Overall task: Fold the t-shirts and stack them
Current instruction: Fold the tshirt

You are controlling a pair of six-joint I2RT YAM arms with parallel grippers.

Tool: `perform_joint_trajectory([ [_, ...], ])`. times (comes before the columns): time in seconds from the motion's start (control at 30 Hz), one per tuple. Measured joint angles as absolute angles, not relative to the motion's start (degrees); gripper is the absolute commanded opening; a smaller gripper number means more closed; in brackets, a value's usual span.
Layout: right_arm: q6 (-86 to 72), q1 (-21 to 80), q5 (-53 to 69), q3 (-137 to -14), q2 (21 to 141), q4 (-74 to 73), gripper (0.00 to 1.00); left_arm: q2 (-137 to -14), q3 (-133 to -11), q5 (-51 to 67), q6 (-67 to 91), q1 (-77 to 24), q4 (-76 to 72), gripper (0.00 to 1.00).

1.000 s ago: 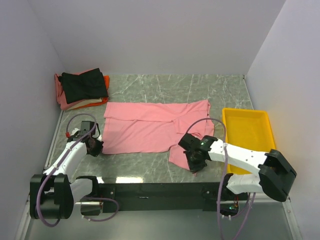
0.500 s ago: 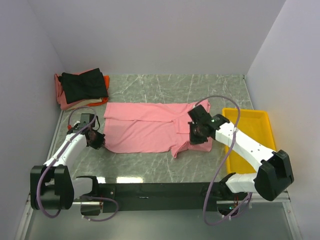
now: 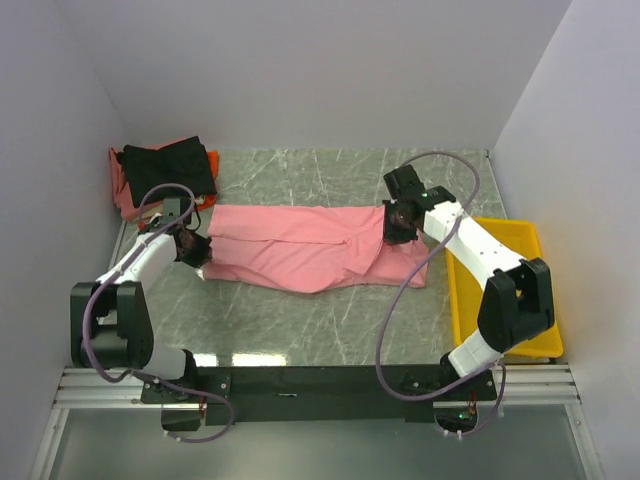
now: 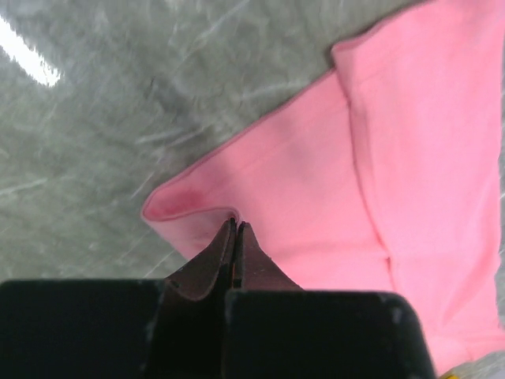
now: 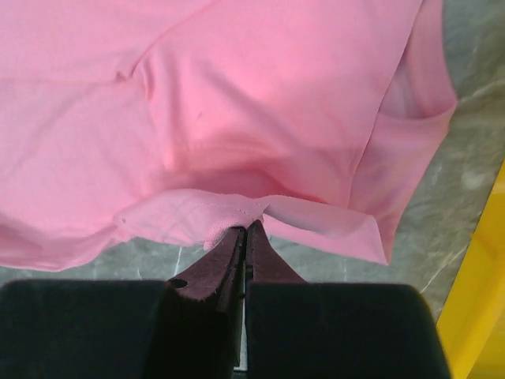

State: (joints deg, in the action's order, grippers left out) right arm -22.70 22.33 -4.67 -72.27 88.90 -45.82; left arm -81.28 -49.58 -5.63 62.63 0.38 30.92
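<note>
Claws both clamped on pink shirt point(image 3: 300, 255): left claw point(image 3: 197, 252) on its left edge, right claw point(image 3: 395, 228) on its front edge. Shirt spread across table point(image 3: 330, 330), right beside folded stack point(image 3: 165, 180). Lengthwise fold seemingly in hand; calls next for carrying both edges over evenly, then releasing.

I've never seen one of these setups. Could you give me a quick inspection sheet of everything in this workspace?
Surface: grey marbled table, glare near the front.
Job's things: pink t-shirt lying across the middle, partly folded; folded stack at the far left corner, black on top.
Clutter: yellow bin at the right.
Grippers: left gripper shut on the shirt's left edge; right gripper shut on its front edge.
Cables: purple cables looping off both arms.
Surroundings: plain white walls.
</note>
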Motion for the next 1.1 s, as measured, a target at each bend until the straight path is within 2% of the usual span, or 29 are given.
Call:
perform_joint_trajectory([
  [0.6,-17.0,15.6,-4.7,-89.2,107.3,-45.5,0.00,-93.5,-60.1,-7.8,62.1,2.5,27.0,0.02],
  [0.67,-16.3,15.1,-4.8,-91.7,109.7,-45.5,0.00,-95.1,-61.3,-7.8,61.4,2.5,27.0,0.21],
  [0.7,-16.1,15.0,-4.9,-93.0,111.0,-45.6,0.00,-95.8,-61.7,-7.8,61.2,2.5,27.2,0.37],
  [0.73,-16.0,14.9,-5.0,-94.2,112.4,-45.7,0.07,-96.4,-62.0,-7.8,61.0,2.5,27.3,0.46],
  [0.77,-16.0,14.8,-5.2,-95.5,113.9,-46.2,0.28,-96.7,-62.1,-7.9,61.0,2.6,27.3,0.57],
  [0.8,-16.4,14.8,-5.5,-96.8,115.3,-46.8,0.36,-96.8,-62.1,-8.0,60.6,2.6,27.5,0.77],
  [0.83,-16.1,14.8,-5.9,-97.7,116.4,-47.4,0.42,-96.8,-62.1,-8.2,60.3,2.6,28.0,0.90],
  [0.87,-16.3,14.8,-6.3,-98.6,117.6,-48.0,0.60,-96.8,-62.1,-8.5,60.6,2.6,28.5,0.99],
  [1.1,-17.4,14.7,-5.6,-95.8,115.8,-47.2,0.74,-92.9,-62.0,-10.7,60.6,2.6,31.4,0.99],
])
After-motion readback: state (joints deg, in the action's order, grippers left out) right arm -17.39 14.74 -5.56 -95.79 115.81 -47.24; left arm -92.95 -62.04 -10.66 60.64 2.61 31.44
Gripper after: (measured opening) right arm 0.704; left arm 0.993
